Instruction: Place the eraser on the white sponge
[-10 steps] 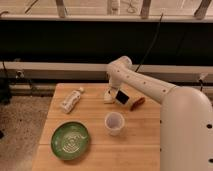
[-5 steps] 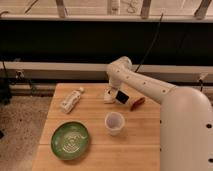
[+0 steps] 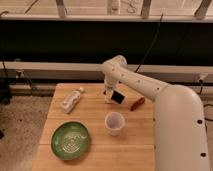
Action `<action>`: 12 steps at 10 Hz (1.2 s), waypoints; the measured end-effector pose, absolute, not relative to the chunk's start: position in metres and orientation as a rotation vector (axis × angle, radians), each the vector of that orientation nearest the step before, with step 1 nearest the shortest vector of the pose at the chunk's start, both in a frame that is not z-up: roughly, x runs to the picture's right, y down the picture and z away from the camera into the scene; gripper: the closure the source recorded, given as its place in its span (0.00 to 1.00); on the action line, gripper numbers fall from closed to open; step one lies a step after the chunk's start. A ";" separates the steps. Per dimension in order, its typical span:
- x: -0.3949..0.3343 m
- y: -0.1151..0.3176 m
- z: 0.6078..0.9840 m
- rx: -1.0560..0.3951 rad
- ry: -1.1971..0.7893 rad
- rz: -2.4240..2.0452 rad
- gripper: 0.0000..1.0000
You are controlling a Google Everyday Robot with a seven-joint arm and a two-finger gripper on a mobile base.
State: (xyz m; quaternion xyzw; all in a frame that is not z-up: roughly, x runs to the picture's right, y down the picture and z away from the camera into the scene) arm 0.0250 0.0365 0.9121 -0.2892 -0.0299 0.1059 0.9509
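The black eraser [image 3: 119, 97], a small flat block with a pale edge, hangs tilted at the tip of my arm over the far middle of the wooden table [image 3: 95, 157]. My gripper [image 3: 113, 95] is opening. A small white block, the white sponge [image 3: 106, 95], lies just left of the eraser and is partly hidden by the gripper. I cannot tell whether the eraser touches it.
A white cup [image 3: 114, 123] stands in front of the gripper. A slim reddish-brown object [image 3: 137, 103] lies to the right. A clear plastic bottle [image 3: 71, 99] lies at the left. A green plate [image 3: 70, 140] sits front left. My arm's bulk covers the table's right side.
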 end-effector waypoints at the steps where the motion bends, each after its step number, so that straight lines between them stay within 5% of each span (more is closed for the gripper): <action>1: 0.021 0.038 0.911 -0.592 -0.073 0.212 0.48; 4: 0.019 0.036 0.908 -0.580 -0.095 0.211 0.21; 12: 0.032 -0.007 0.916 -0.496 -0.101 0.276 0.22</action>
